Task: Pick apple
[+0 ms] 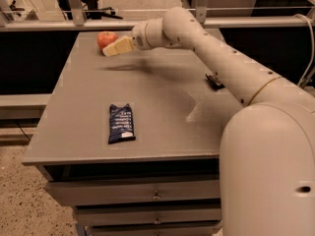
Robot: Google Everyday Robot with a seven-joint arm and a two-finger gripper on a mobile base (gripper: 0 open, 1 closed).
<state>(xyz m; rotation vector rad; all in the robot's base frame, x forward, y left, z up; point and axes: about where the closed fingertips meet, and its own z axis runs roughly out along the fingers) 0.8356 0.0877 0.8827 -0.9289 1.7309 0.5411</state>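
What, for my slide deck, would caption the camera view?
Gripper poised beside the apple at the table's far corner, a blue packet lying nearer.

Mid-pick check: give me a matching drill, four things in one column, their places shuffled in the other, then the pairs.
1 apple
2 gripper
3 blue packet
4 black bar

A right side of the table, partly behind the arm
B near the front edge, left of middle
C far left corner
D raised, right beside the apple

Pairs: 1-C, 2-D, 3-B, 4-A

One apple (106,37), one gripper (108,50) beside it — one packet (121,124), one dark bar (214,81), one table (162,117).
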